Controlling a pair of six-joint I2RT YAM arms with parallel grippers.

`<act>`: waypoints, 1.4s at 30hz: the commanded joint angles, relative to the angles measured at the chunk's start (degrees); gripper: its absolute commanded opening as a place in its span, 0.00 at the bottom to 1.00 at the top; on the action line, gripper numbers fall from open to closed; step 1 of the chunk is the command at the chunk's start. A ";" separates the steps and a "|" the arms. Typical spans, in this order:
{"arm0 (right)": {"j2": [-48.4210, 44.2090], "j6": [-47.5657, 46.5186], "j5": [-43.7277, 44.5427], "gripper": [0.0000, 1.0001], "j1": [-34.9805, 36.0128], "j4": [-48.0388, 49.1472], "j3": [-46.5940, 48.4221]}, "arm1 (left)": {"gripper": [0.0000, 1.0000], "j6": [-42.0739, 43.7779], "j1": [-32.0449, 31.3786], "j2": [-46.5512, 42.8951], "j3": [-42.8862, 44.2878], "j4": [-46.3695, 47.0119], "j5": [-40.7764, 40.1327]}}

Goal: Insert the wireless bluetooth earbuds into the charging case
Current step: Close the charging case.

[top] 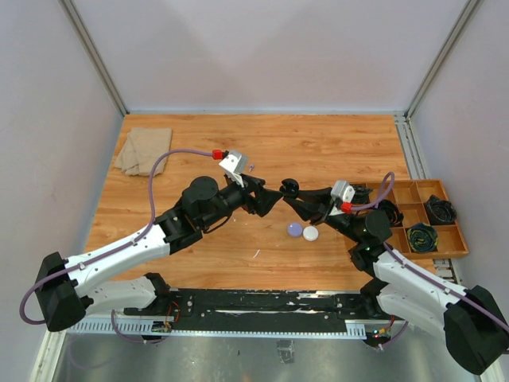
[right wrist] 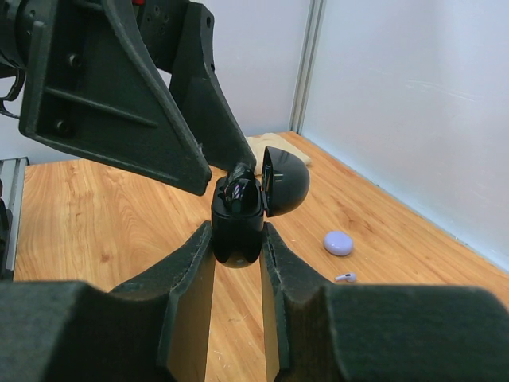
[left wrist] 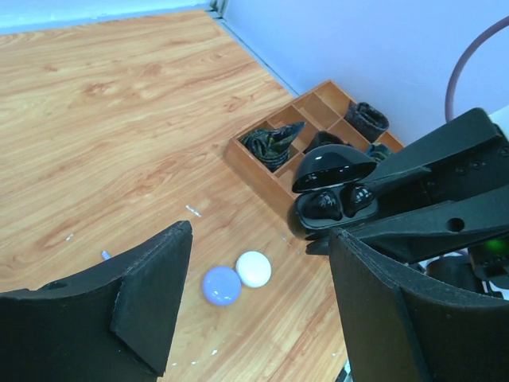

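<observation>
No readable text, logos or numbers anywhere, as far as I can make out. The charging case (right wrist: 238, 219) pinched in the right gripper (right wrist: 238, 248) is just plain glossy black. The purple round case (left wrist: 221, 285) and the white round case (left wrist: 254, 268) lying below the open left fingers look blank too.

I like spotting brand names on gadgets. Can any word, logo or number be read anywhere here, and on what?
None: no text is legible in any view. The black charging case, the purple round case, the white round case and the wooden tray show no lettering that can be read.
</observation>
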 commanded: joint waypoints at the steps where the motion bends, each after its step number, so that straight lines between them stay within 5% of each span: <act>1: -1.12 -0.81 0.56 0.06 0.72 2.07 -0.30 | 0.74 0.14 -0.35 -0.73 1.49 -1.14 -3.99; 9: -0.99 -0.98 0.10 0.06 0.70 1.40 -0.23 | 0.74 -0.80 1.53 -1.30 2.06 -2.72 -0.84; 26: 5.33 0.92 -8.26 0.05 0.72 -1.08 4.63 | 0.90 -10.71 14.61 -4.28 0.95 -0.38 29.25; 42: 8.94 3.79 -13.51 0.04 0.72 -0.85 7.67 | 0.88 -18.74 15.16 4.89 2.14 8.59 40.38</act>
